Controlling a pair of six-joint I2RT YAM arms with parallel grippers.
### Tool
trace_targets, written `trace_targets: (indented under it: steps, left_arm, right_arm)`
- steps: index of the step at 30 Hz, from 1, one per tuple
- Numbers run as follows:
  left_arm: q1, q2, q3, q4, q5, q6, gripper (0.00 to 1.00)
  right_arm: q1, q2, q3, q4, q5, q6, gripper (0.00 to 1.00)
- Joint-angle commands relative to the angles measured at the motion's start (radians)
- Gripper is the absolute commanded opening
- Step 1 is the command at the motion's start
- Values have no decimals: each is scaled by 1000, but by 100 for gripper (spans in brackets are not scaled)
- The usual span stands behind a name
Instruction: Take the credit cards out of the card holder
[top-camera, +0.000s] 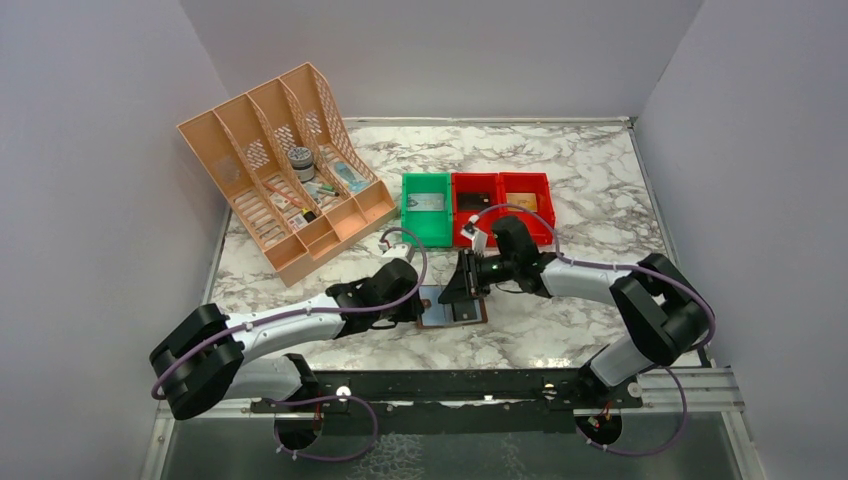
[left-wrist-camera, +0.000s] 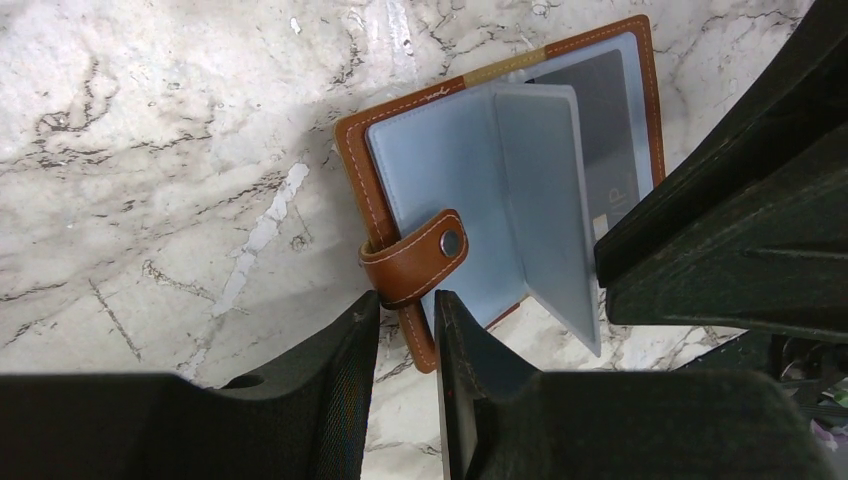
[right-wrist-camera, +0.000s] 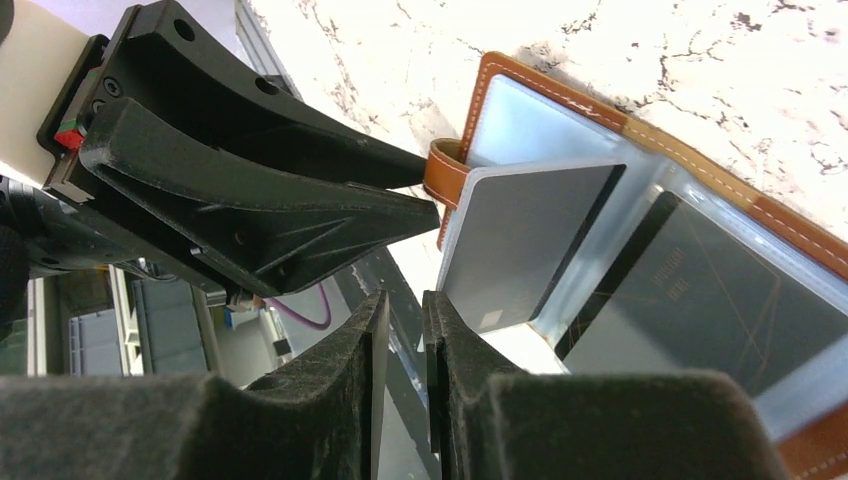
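L: left gripper (left-wrist-camera: 408, 308) slightly open at card holder (left-wrist-camera: 432, 150) edge beside snap tab (left-wrist-camera: 415, 260) | R: right gripper (right-wrist-camera: 403, 300) nearly closed at raised sleeve leaf (left-wrist-camera: 540, 200) holding grey credit card (right-wrist-camera: 520, 240), grasp cannot be told

Top view is bright and even, lit from overhead; the marble table (top-camera: 580, 170) looks a bit washed out, the arms only drop soft shadows right beneath them; walls splay outward at the edges, wide-lens stuff. Left wrist view has a diffuse grey shadow on the marble next to the card holder (left-wrist-camera: 440, 150), and a dull sheen on its plastic sleeves; the left gripper (left-wrist-camera: 408, 300) reads as near-featureless black up close. Right wrist view is the same deal; the right gripper (right-wrist-camera: 404, 297) is dark and soft, and the background past the table edge is mushy.
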Motion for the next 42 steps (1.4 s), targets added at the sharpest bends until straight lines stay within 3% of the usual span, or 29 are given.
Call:
trace_targets:
  steps: [1,11,15,22,25,30,34,42]
  left_arm:
    - [-3,-16,-10,30,5,-15,29]
    - [-4,-32,27,-77,-52,-18,30]
    - [-3,-92,17,-116,-92,-35,34]
    - [-2,-143,18,-52,-36,-4,50]
    - [-2,-104,31,-25,-15,12,57]
    - [0,-5,88,-62,-17,21,61]
    - [8,45,123,-94,-50,27,79]
    - [35,70,154,-210,-156,132,85]
  right_arm:
    - [18,19,33,37,-27,15,20]
    - [32,68,64,18,-9,16,22]
    - [32,36,70,-49,93,-5,22]
    - [32,24,49,-144,254,-29,23]
    - [32,18,18,-117,269,-9,22]
    - [32,48,7,-96,270,-2,22]
    - [32,72,10,-83,260,0,22]
    - [31,89,14,-78,275,-7,22]
